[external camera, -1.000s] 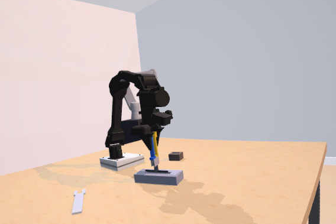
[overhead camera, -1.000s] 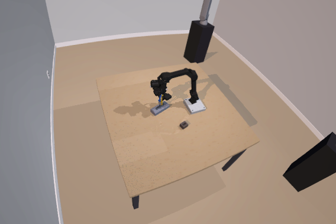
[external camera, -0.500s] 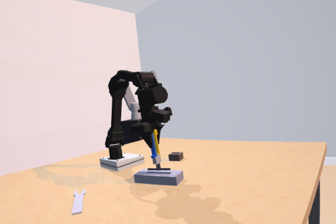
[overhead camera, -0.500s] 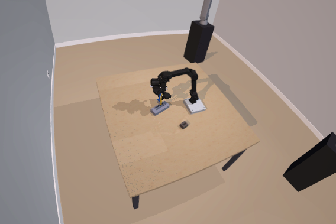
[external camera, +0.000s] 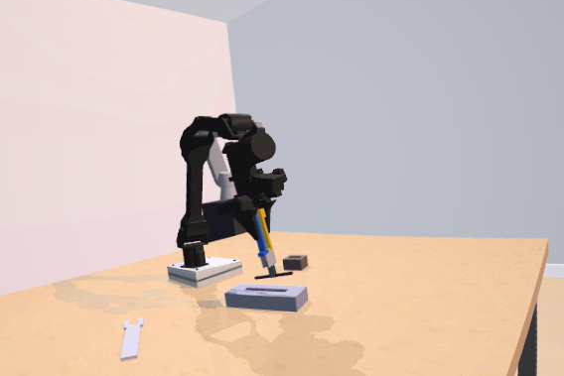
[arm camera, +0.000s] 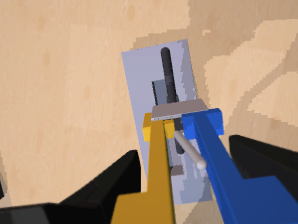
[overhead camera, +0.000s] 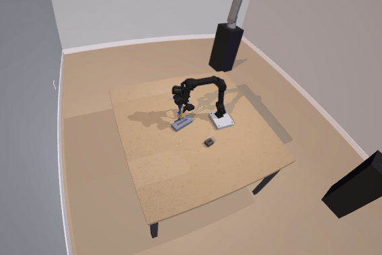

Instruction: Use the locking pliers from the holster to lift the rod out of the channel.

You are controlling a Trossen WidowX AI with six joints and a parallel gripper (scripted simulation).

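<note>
My gripper (external camera: pixel 263 234) (arm camera: pixel 183 151) is shut on the blue and yellow handles of the locking pliers (overhead camera: pixel 180 111) (external camera: pixel 263 241) (arm camera: pixel 202 120), which point down, slightly tilted. The dark rod (external camera: pixel 285 274) (arm camera: pixel 168 72) is in the pliers' jaws and hangs a short way above the grey channel block (overhead camera: pixel 181 125) (external camera: pixel 265 302) (arm camera: pixel 137 72), nearly level. In the wrist view the rod lies at a slight angle to the slot and part of it is hidden behind the jaws. Whether the pliers are locked does not show.
The small dark holster (overhead camera: pixel 209 142) (external camera: pixel 295 264) stands empty on the table (overhead camera: pixel 161 184). A flat pale wrench-shaped piece (external camera: pixel 131 340) lies on the table. The arm's white base plate (overhead camera: pixel 226 124) (external camera: pixel 218 271) is near the block.
</note>
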